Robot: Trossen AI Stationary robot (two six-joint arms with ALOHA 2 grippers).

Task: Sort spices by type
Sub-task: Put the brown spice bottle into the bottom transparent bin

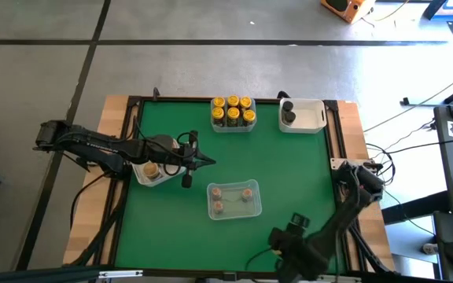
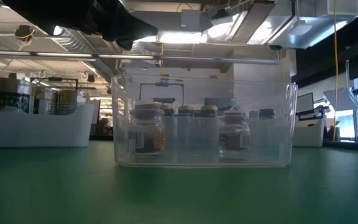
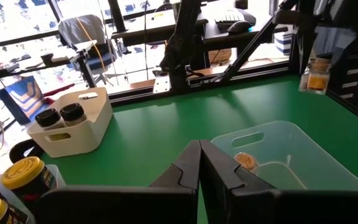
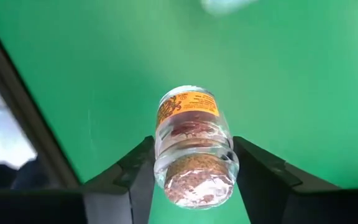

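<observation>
My right gripper (image 4: 194, 165) is shut on a small glass spice jar (image 4: 191, 134) with a tan lid, above the green mat near the table's near right corner (image 1: 281, 238). The jar also shows in the left wrist view (image 3: 316, 76). My left gripper (image 3: 201, 163) is shut and empty above the mat (image 1: 209, 162), between a white tub (image 1: 152, 171) holding three tan-lidded jars and a clear tub (image 1: 233, 200) holding three tan-lidded jars. A far clear tub (image 1: 233, 114) holds several yellow-lidded jars. A far white tub (image 1: 301, 115) holds two dark-lidded jars. My right gripper pinches the jar between its two fingers at the neck and shoulder, just below the tan lid (image 4: 224, 149). The fingers point down from above. The jar hangs upright below them, lid up, clear of the mat.
A black frame (image 1: 333, 141) borders the green mat, with wooden table edges outside it. The open mat lies between the tubs and along the near edge. In the low view the clear tub (image 2: 204, 121) stands mid-table and the white tub (image 2: 36, 127) at left.
</observation>
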